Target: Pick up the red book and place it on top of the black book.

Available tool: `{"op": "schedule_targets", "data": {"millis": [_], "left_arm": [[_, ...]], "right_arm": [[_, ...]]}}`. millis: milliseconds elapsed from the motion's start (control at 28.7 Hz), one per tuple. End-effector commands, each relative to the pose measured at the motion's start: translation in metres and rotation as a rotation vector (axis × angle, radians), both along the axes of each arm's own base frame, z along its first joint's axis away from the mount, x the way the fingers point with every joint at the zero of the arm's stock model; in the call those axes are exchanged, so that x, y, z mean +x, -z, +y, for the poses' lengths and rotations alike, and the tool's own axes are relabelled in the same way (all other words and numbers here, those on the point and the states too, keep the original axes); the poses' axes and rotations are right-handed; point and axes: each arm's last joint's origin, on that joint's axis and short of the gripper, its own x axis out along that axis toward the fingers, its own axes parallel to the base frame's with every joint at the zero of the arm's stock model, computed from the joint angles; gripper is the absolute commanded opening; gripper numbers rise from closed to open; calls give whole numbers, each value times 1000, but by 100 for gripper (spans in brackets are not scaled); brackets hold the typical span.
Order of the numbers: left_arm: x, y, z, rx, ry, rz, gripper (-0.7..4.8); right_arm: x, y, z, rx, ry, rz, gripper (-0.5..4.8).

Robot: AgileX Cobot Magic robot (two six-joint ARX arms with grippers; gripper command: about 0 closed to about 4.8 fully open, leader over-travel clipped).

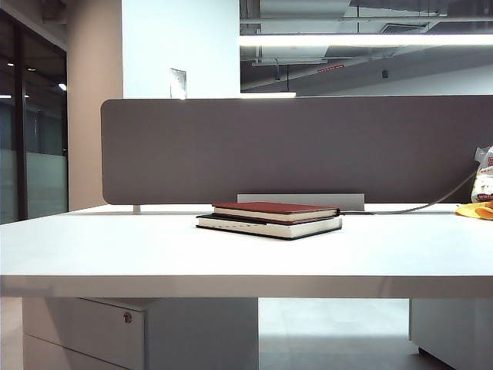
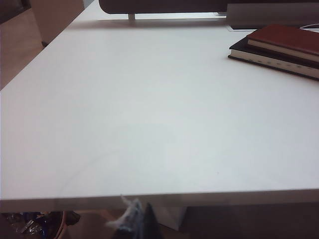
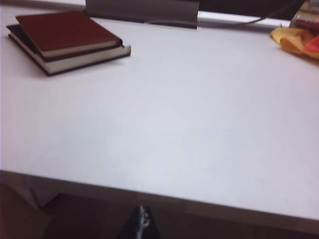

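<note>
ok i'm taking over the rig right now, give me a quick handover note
Left pincer: pulled back beyond the near edge of the table, holding nothing; open or shut not visible.
Right pincer: also back beyond the near table edge, shut and empty.
Red book: lying flat on top of the black book, near the grey divider.
Done: the stacking looks complete.
Left: nothing apparent.

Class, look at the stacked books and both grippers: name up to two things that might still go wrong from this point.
1. The red book lies on the black book askew, not squared with it, so a bump might slide it.
2. The left gripper and right gripper, shut, sit back beyond the near edge of the table; lowered carelessly, either might catch that edge.
</note>
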Motion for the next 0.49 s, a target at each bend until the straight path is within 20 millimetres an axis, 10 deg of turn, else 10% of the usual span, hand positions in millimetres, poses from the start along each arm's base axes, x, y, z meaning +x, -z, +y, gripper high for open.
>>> {"op": "schedule_targets", "data": {"millis": [35, 488], "left_arm": [[0, 3, 0, 0, 0, 15, -2], [0, 3, 0, 0, 0, 14, -2]], "right_arm": [[0, -2, -1, -5, 33, -25, -1], [-2, 0, -2, -10, 83, -16, -1]]}}
